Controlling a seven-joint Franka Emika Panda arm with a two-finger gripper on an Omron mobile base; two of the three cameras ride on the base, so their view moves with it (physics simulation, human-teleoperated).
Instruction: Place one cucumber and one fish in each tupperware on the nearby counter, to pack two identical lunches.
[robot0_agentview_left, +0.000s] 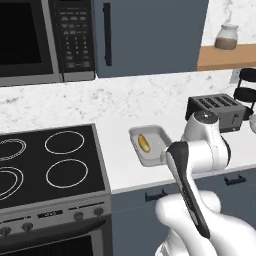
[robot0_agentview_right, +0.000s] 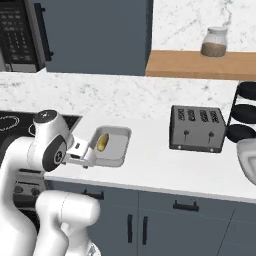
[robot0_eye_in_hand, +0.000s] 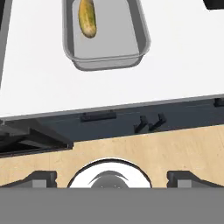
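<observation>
One cucumber (robot0_eye_in_hand: 87, 18) is seen lying in the light-grey tupperware (robot0_eye_in_hand: 131, 51) on the white desk (robot0_agentview_right: 165, 165), just right of the stove (robot0_agentview_left: 50, 160); in that tray it rests toward the stove side, with the other half bare. No fish is seen in this tray, so the first lunch is judged half packed at best. A second grey tray (robot0_agentview_right: 248, 159) is glimpsed at the right edge of the right base view, and its contents cannot be made out. The fish, and a cucumber for the second tray, are therefore taken as left to do.

The claw (robot0_eye_in_hand: 112, 177) is held back from the desk edge, above the wooden floor, with its two dark tips wide apart and nothing between them: it is released and empty.

A grey toaster (robot0_agentview_right: 196, 127) stands between the two trays, beside a black tiered rack (robot0_agentview_right: 245, 112). A jar (robot0_agentview_right: 214, 42) sits on the wooden shelf (robot0_agentview_right: 200, 65) above. The path to the near tray is judged unobstructed.
</observation>
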